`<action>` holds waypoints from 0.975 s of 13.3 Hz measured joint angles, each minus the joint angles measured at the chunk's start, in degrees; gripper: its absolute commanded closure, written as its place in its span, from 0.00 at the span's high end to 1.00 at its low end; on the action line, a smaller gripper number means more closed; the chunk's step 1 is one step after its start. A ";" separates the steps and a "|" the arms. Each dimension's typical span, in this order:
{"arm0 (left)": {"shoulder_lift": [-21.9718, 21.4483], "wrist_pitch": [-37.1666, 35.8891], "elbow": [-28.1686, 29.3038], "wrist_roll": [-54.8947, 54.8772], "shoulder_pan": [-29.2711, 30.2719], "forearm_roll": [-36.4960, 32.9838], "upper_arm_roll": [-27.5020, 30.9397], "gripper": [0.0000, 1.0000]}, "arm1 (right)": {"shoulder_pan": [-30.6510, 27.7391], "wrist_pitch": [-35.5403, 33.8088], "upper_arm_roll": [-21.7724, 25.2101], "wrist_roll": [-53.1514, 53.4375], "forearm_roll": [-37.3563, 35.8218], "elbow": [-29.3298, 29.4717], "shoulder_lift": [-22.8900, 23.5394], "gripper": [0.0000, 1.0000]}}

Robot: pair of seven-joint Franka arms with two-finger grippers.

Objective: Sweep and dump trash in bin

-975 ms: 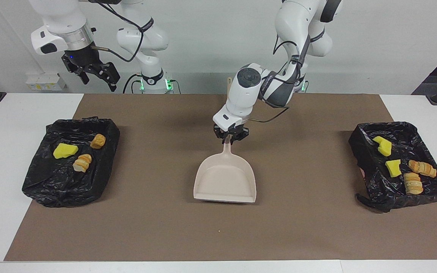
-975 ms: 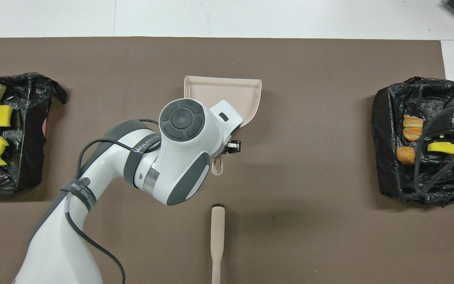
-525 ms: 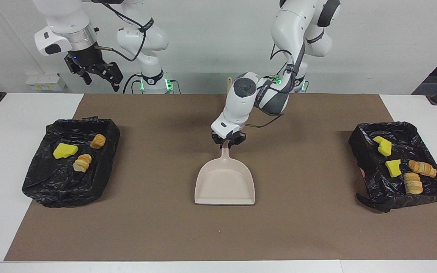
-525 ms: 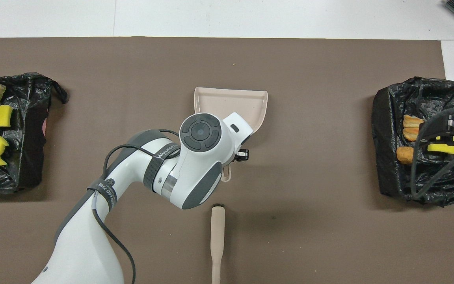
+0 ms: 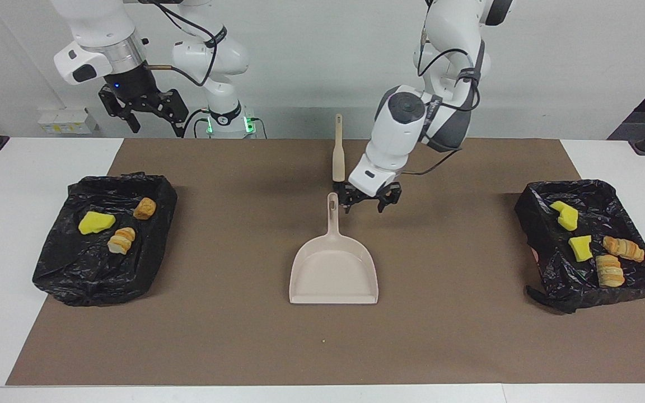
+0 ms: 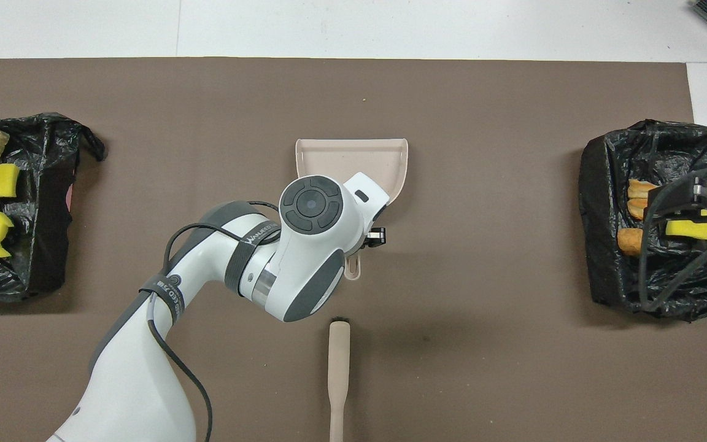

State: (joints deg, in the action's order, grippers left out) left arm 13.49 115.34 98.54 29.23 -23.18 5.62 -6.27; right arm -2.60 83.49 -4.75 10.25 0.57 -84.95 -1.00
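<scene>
With all 7 bits of trash sitting in the 2 black bag-lined bins (image 5: pixel 107 238) at the ends of the brown mat (image 5: pixel 233 336), the job looks done, so the best move is a straight lift away. At the mat's middle, the beige plastic dustpan (image 5: pixel 333 268) lies flat, long axis running toward the robots, handle nearest them, open mouth pointing away. Just beside that handle, the left gripper (image 5: pixel 366 201) hangs open, empty. The right gripper (image 5: pixel 144 109), open too, waits high near the robots. In the bins lie yellow foam chunks (image 5: pixel 96 222) and striped brown bread pieces (image 5: pixel 624 248).
</scene>
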 measured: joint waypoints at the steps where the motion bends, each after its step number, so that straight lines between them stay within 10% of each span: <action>1: -1.19 -2.04 0.06 -2.95 2.69 0.00 0.09 1.00 | 0.00 0.01 -0.01 -0.01 0.02 0.00 0.00 1.00; 13: -9.28 -15.99 -2.15 -32.85 25.37 -4.26 0.31 1.00 | -0.01 0.02 0.02 -0.01 0.02 -0.14 0.00 1.00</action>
State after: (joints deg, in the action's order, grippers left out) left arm 4.22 99.34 96.39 -3.62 2.19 1.36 -5.96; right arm -2.60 83.51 -4.73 10.25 0.60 -85.10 -1.00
